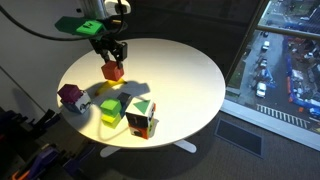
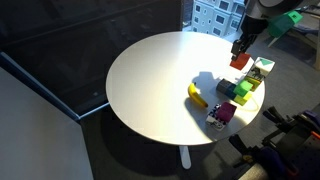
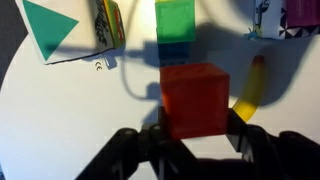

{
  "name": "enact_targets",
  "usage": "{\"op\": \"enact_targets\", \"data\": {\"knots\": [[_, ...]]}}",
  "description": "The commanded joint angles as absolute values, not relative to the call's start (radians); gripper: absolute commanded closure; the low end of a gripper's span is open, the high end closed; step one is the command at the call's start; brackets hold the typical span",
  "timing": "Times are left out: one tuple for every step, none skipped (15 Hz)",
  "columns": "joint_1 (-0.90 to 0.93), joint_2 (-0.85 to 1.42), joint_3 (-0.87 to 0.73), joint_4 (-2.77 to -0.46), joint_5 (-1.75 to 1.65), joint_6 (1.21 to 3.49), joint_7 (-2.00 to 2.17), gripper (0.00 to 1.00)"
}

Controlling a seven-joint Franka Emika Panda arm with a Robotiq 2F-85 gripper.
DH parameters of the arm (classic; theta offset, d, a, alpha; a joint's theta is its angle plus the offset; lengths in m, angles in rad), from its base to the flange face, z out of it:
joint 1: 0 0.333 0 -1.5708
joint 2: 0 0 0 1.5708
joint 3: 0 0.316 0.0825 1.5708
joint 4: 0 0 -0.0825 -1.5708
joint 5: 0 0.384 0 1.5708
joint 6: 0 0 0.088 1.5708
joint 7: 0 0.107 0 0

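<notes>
My gripper (image 1: pixel 112 62) is shut on an orange-red cube (image 1: pixel 113 71) and holds it in the air above the round white table (image 1: pixel 190 80). In the wrist view the cube (image 3: pixel 196 98) fills the space between the two black fingers (image 3: pixel 240 125). Below it on the table lie a green cube (image 3: pixel 176 22) and a yellow banana-shaped piece (image 3: pixel 250 90). In an exterior view the cube (image 2: pixel 240 61) hangs just above and beside the cluster of toys, with the gripper (image 2: pixel 243 50) over it.
On the table stand a box with a green triangle (image 1: pixel 141 117), a yellow-green block (image 1: pixel 110 110), a purple-and-white toy (image 1: pixel 70 97) and a banana (image 2: pixel 197 96). A window with a street far below is beside the table. Dark floor surrounds the table.
</notes>
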State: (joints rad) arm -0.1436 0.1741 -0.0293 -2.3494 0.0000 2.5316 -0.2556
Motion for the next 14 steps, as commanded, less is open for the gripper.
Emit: {"op": "enact_targets", "data": {"knots": [[-0.134,0.115,-0.057,-2.363,-0.029,2.485,-0.243,0.67],[-0.137,0.107,-0.061,-2.363,-0.027,2.478,-0.247,0.67],[-0.139,0.101,-0.066,-2.364,-0.023,2.475,-0.25,0.67],[-0.142,0.095,-0.07,-2.365,-0.016,2.474,-0.257,0.67],[-0.145,0.089,-0.075,-2.367,-0.01,2.475,-0.263,0.67],[-0.149,0.085,-0.081,-2.369,-0.004,2.479,-0.273,0.67],[-0.153,0.083,-0.087,-2.37,0.002,2.482,-0.28,0.67],[-0.157,0.082,-0.093,-2.369,0.008,2.482,-0.287,0.67],[-0.162,0.08,-0.099,-2.368,0.013,2.482,-0.292,0.67],[-0.166,0.08,-0.106,-2.367,0.013,2.484,-0.292,0.67],[-0.172,0.08,-0.113,-2.366,0.011,2.484,-0.293,0.67],[-0.176,0.079,-0.12,-2.365,0.01,2.485,-0.293,0.67],[-0.181,0.077,-0.128,-2.367,0.009,2.489,-0.296,0.67],[-0.186,0.077,-0.135,-2.368,0.01,2.495,-0.301,0.67]]}}
